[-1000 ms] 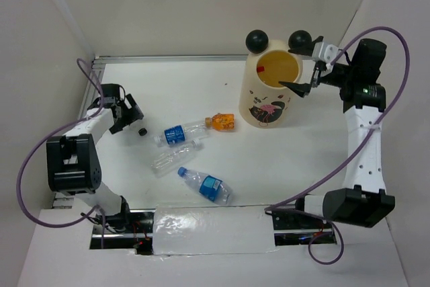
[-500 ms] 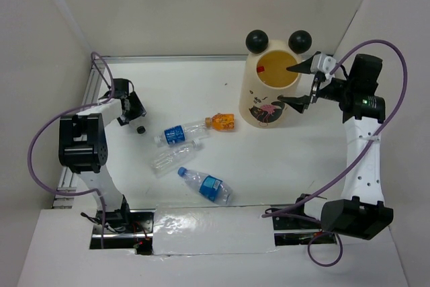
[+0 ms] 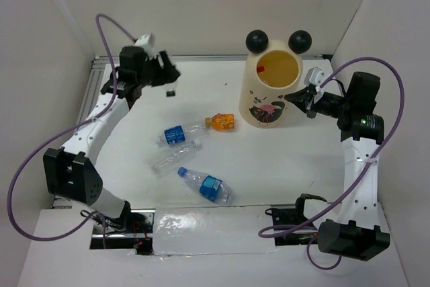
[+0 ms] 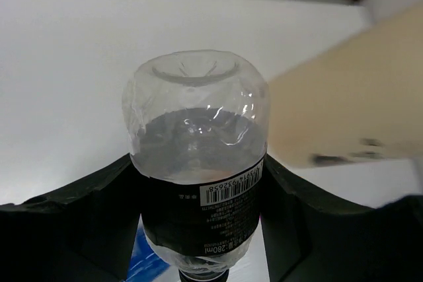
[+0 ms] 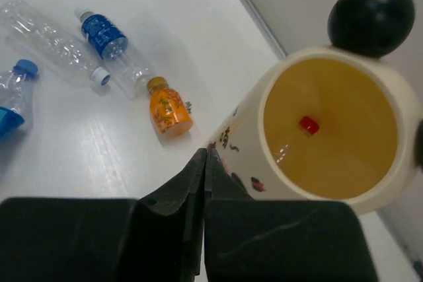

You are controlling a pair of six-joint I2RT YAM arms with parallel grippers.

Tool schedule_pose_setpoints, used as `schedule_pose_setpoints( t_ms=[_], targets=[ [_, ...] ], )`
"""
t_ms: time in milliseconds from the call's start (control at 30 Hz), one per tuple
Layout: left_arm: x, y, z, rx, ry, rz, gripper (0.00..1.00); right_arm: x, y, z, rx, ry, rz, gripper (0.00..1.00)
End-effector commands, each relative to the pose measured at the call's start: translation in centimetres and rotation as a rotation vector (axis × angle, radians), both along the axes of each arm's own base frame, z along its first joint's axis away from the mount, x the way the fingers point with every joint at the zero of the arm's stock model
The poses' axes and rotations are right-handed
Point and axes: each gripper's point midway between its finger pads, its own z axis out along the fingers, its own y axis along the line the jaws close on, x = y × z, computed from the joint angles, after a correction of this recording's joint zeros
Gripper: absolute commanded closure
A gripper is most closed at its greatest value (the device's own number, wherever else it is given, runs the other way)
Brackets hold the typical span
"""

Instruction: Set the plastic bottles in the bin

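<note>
Left wrist view: my left hand (image 3: 160, 72) is pinching a clear bottle with a black label (image 4: 195, 137), its base toward the lens. It is held above the far left of the bench (image 3: 269, 166), well apart from the bin (image 3: 254, 92). My right hand (image 3: 300, 98) has its fingers pressed together on nothing, just beside the bin's right wall. A red-capped bottle (image 5: 301, 133) lies inside the bin. On the bench lie the orange bottle (image 3: 222, 122), a blue-labelled bottle (image 3: 177, 134), a bare clear bottle (image 3: 166, 160) and a blue-capped bottle (image 3: 207, 185).
</note>
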Motion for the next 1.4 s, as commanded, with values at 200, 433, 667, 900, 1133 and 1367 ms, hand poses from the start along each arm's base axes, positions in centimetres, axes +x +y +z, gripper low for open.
schedule_pose_setpoints(
  t_ms=[200, 433, 667, 900, 1133, 1367],
  targets=[
    [-4.8, -24.6, 20.6, -0.184, -0.552, -0.689, 1.00, -2.0, -0.7, -8.1, -0.048, 0.254, -0.052, 0.02],
    [-5.1, -32.3, 22.7, -0.183, -0.779, -0.672, 0.98, -3.7, -0.7, -12.5, -0.061, 0.364, -0.055, 0.86],
    [-3.2, -35.1, 22.5, -0.137, -0.933, -0.421, 0.84, -4.7, -0.9, -14.6, -0.090, 0.395, -0.066, 0.97],
    [-0.5, -36.3, 19.6, -0.012, -0.997, -0.262, 0.50, -4.9, -1.0, -15.5, -0.088, 0.425, -0.074, 0.88],
    [0.6, -37.6, 18.5, 0.013, -0.984, -0.271, 0.14, -5.4, -0.9, -16.2, -0.091, 0.447, -0.065, 0.31],
    [-1.3, -37.4, 22.4, -0.029, -1.047, -0.307, 0.00, -6.8, -0.1, -16.9, -0.140, 0.364, 0.060, 0.11]
  ],
)
